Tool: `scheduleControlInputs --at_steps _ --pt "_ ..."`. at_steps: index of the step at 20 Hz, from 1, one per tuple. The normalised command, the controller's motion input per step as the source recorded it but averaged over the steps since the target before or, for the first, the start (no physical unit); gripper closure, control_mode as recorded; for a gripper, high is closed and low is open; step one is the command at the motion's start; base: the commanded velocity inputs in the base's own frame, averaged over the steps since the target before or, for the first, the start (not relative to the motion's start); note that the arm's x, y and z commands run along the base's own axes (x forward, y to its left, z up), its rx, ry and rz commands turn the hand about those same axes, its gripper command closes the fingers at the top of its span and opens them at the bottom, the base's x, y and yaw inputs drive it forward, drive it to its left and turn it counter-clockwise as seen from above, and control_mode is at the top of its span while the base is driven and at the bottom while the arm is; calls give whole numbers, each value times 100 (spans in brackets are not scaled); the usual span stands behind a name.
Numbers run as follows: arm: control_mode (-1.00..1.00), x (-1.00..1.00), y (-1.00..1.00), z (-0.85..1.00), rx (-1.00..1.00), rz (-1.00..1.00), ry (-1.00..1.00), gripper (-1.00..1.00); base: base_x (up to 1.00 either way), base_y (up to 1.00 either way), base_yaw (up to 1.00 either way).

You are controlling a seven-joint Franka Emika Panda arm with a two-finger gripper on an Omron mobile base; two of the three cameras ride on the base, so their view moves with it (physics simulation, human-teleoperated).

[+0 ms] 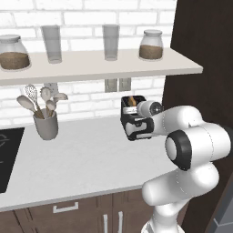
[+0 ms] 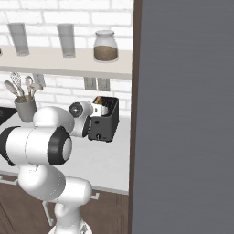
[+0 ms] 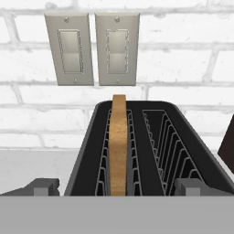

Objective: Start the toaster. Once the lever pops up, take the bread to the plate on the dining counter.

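Brick wall, switch plates (image 3: pixel 92 49) behind toaster (image 3: pixel 146 151); dark panel (image 1: pixel 200 54) beside.

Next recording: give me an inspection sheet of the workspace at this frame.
Surface: pale worktop, black hob at its left edge.
Job's things: toaster against the brick wall; bread standing upright in its left slot, right slot empty.
Clutter: utensil crock; jars and glasses on the shelf.
End effector: open, facing the toaster, holding nothing.
Cables: nothing seen.
Surroundings: two wall switch plates, dark tall panel.
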Motion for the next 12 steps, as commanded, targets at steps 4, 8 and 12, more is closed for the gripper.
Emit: scheduleControlInputs --at_steps 4,8,12 --pt "-100 0 0 0 0 0 0 -100 0 0 0" --pt "-100 0 0 0 0 0 0 -100 0 0 0" --pt "-100 0 0 0 0 0 0 -100 0 0 0"
